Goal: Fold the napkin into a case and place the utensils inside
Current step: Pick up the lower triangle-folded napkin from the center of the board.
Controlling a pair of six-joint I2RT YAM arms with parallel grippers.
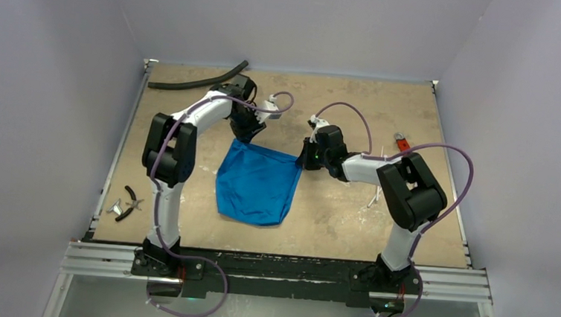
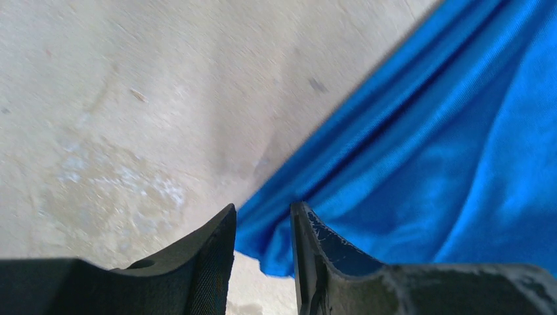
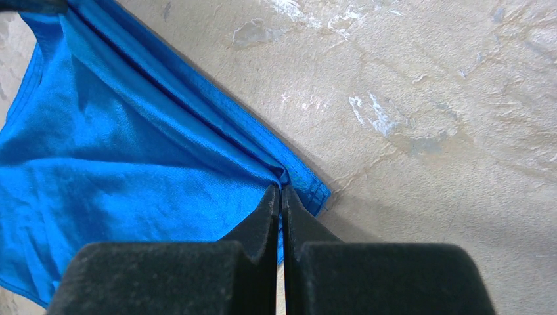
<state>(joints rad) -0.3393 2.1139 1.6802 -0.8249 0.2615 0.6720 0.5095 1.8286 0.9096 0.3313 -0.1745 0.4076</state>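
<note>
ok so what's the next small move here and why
Probably close the left tool. Its jaws stand apart with a corner of the napkin showing in the gap, seemingly not pinched, while the right tool is shut on the opposite corner. With both corners gripped, the arms could lift and fold it.

The napkin [image 1: 256, 183] lies in the middle of the desk [image 1: 348, 215], its far right corner between the right fingers [image 3: 263, 220], its far left corner at the left fingers [image 2: 213, 256]. A hose [image 1: 197, 83] lies in the far left corner, pliers [image 1: 132, 202] by the left edge, a wrench [image 1: 400, 142] by the right edge.
</note>
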